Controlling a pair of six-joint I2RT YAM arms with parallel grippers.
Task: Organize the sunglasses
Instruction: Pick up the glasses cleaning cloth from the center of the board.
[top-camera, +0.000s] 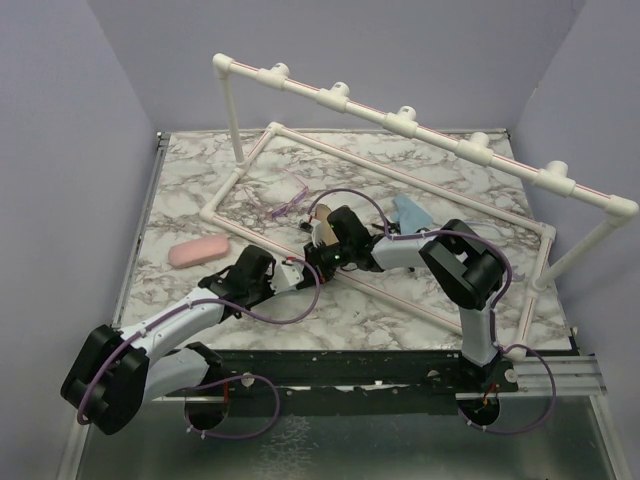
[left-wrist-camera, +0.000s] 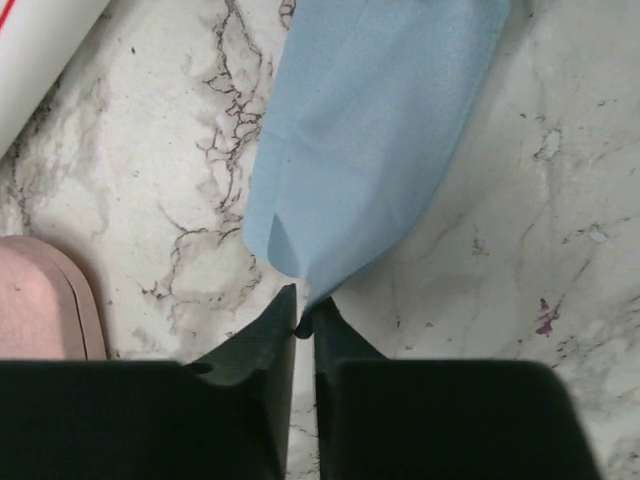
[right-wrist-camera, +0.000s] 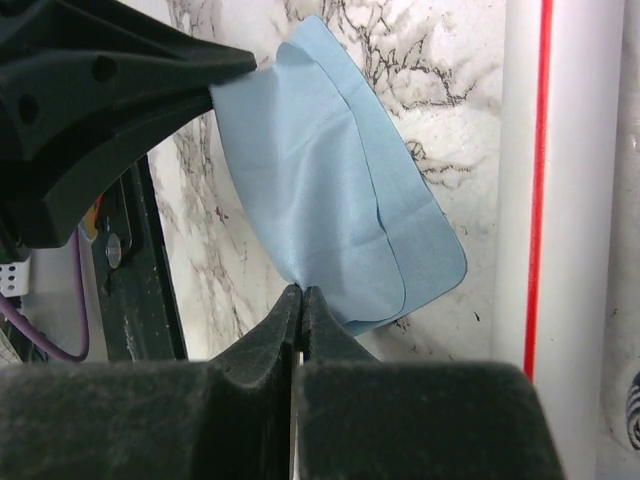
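The pink-purple framed sunglasses (top-camera: 283, 203) lie open on the marble table (top-camera: 200, 180) at the back left, inside the pipe frame. The blue-framed pair is not visible. My left gripper (top-camera: 298, 272) and right gripper (top-camera: 322, 258) meet at the table's middle. Each is shut on a corner of a light blue cloth (left-wrist-camera: 370, 130), which hangs stretched between them a little above the table. In the left wrist view the gripper (left-wrist-camera: 303, 322) pinches one tip. In the right wrist view the gripper (right-wrist-camera: 300, 293) pinches the cloth (right-wrist-camera: 330, 190) and the left fingers (right-wrist-camera: 150, 90) hold its far corner.
A pink case (top-camera: 198, 251) lies left of the left gripper and shows in the left wrist view (left-wrist-camera: 40, 300). A brown case (top-camera: 325, 222) stands just behind the right gripper. A blue thing (top-camera: 410, 212) lies further back. A white pipe frame (top-camera: 400, 120) spans the table, with a base pipe (right-wrist-camera: 545, 200) close by.
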